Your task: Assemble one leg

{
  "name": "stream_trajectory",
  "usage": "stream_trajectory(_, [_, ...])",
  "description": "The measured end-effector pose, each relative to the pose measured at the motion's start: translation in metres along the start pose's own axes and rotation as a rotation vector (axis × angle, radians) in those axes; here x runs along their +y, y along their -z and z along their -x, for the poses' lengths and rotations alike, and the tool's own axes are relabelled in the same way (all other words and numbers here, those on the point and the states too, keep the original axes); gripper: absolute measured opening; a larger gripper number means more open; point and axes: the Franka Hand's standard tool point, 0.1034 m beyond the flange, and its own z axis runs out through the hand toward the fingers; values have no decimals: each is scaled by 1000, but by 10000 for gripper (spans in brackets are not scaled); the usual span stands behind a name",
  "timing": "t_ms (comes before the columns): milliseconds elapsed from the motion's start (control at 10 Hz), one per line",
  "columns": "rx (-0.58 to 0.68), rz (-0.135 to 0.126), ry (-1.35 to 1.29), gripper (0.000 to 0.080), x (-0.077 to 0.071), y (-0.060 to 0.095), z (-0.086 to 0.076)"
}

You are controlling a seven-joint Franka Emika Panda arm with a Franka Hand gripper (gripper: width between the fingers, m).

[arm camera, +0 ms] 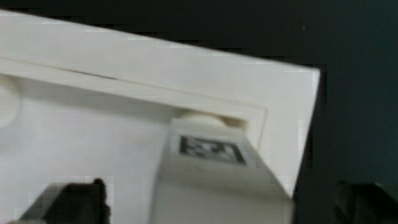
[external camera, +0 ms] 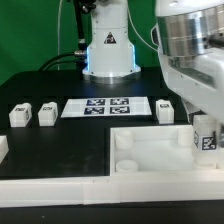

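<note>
One leg [external camera: 205, 137], a small white block with a black-and-white marker, stands upright at the corner socket of the large white tray [external camera: 140, 165] on the exterior view's right. My gripper [external camera: 202, 120] hangs right over it. In the wrist view the leg [arm camera: 217, 165] runs between my two dark fingers [arm camera: 75, 205], its far end at the round corner socket [arm camera: 214, 122] of the tray [arm camera: 107, 100]. A strip of tray shows between the left finger and the leg, so the jaws stand open around it. My gripper [arm camera: 217, 208] straddles the leg.
Two more legs [external camera: 20, 115] [external camera: 47, 114] stand at the exterior view's left, and a third [external camera: 167, 109] beside the marker board [external camera: 108, 106]. The robot's base [external camera: 108, 55] is behind the board. A white part [external camera: 3, 148] lies at the left edge.
</note>
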Motion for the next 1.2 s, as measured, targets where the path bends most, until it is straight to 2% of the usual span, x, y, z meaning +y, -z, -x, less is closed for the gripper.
stream_trajectory(400, [12, 11, 473, 649, 1, 0, -2])
stream_trajectory(600, [61, 55, 929, 649, 2, 0, -10])
stream_trajectory(700, [67, 60, 1061, 649, 2, 0, -16])
stream_trajectory(800, [74, 58, 1171, 649, 1, 1, -21])
stream_trajectory(900, [75, 51, 1075, 649, 1, 0, -20])
stream_trajectory(1000, [75, 53, 1089, 530, 1, 0, -20])
stream_trajectory(1100, [75, 51, 1045, 530, 1, 0, -20])
stream_trajectory(1200, [75, 43, 934, 346, 1, 0, -19])
